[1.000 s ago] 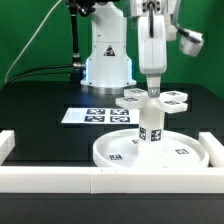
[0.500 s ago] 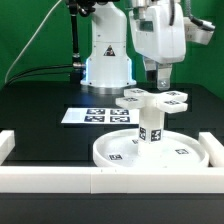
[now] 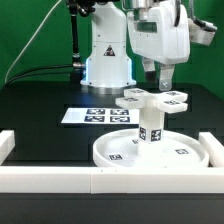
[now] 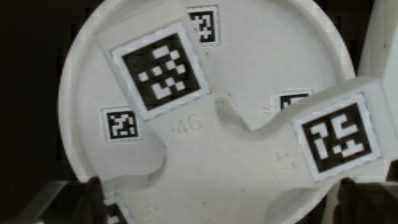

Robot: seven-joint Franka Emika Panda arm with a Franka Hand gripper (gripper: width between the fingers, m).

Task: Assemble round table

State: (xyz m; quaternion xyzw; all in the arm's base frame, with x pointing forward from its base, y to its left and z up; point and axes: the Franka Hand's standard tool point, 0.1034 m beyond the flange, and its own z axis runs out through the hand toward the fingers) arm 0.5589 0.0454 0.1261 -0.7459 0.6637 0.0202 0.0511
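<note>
The large rimmed disc (image 3: 185, 152) lies on the black table. The short thick post (image 3: 150, 128) stands upright on its middle. The cross-shaped piece (image 3: 152, 98) sits flat on top of the post. My gripper (image 3: 160, 78) hangs just above the cross piece, open and empty, apart from it. In the wrist view my gripper (image 4: 217, 205) looks straight down on the cross piece (image 4: 231, 170) with its large tags. The disc (image 4: 285, 40) with smaller tags shows beneath. My dark fingers stand wide apart at the picture's two lower corners.
The marker board (image 3: 95, 116) lies behind the disc toward the exterior view's left. A long white rail (image 3: 60, 180) runs along the front, with short rails at the left (image 3: 5, 143) and right (image 3: 217, 146). The arm's base (image 3: 108, 55) stands at the back.
My gripper has turned about its axis. The disc, post and cross piece have stayed in place.
</note>
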